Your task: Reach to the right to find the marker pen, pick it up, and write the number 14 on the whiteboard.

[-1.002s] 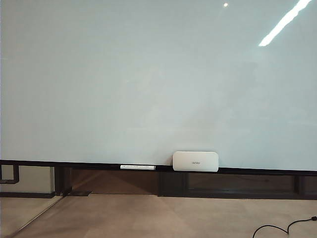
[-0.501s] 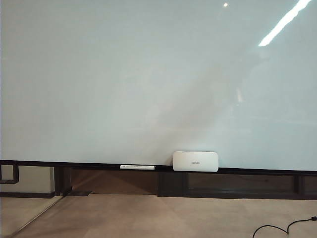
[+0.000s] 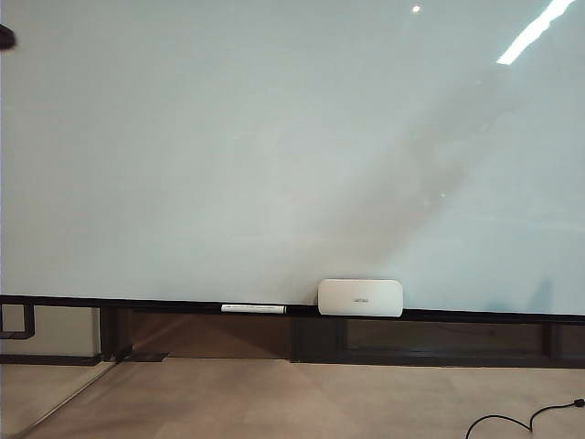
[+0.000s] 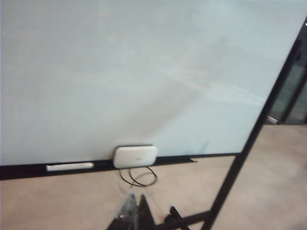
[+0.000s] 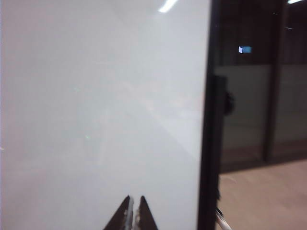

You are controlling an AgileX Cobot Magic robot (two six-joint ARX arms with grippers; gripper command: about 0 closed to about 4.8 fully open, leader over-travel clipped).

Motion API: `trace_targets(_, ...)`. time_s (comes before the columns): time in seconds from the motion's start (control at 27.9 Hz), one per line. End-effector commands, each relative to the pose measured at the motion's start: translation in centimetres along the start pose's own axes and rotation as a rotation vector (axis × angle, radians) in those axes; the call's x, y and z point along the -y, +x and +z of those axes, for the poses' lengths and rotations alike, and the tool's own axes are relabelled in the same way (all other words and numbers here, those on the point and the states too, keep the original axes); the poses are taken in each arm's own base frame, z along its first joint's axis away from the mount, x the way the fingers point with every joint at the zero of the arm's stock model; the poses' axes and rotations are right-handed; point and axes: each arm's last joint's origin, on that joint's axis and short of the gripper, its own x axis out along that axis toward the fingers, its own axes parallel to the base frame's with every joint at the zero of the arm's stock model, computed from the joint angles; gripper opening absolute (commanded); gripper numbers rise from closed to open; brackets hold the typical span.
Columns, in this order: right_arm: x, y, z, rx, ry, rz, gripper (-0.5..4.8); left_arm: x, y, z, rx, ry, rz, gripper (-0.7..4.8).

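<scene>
Left pincer (image 4: 135, 214) and right pincer (image 5: 134, 213) pressed together, facing whiteboard (image 3: 274, 137), eraser (image 3: 360, 297) beside marker pen (image 3: 253, 308) on rail

Changes noted, exterior view:
- Dark object (image 3: 6, 37): newly at the upper left edge of the frame, against the whiteboard (image 3: 274, 137); too little shows to identify it.
- Ceiling-light streak reflection (image 3: 535, 30), upper right corner of whiteboard: shorter, lower end cut off.
- Faint bluish reflection (image 3: 539, 297): newly near the lower right edge.

whiteboard (image 3: 274, 146): 1 | eraser (image 3: 360, 297): 1 | marker pen (image 3: 253, 308): 1 | hands: 2
</scene>
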Motion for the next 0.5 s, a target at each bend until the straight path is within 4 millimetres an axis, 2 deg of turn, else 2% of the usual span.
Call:
trace_targets(0.04, 0.5, 1.0, -1.0, -0.048, -0.037, -0.031, 0.22, 0.2, 0.9, 0.6, 0.037, 0.016, -0.028, -0.06)
trace_targets(0.32, 1.8, 2.4, -2.7, -0.104, -0.131, -0.125, 0.21, 0.6, 3.9, 1.8, -0.066, 0.037, -0.113, -0.06)
trace_targets(0.5, 2.9, 3.4, -4.2, -0.158, -0.142, -0.182, 0.20, 0.5, 5.1, 2.5, -0.066, 0.037, -0.117, -0.06)
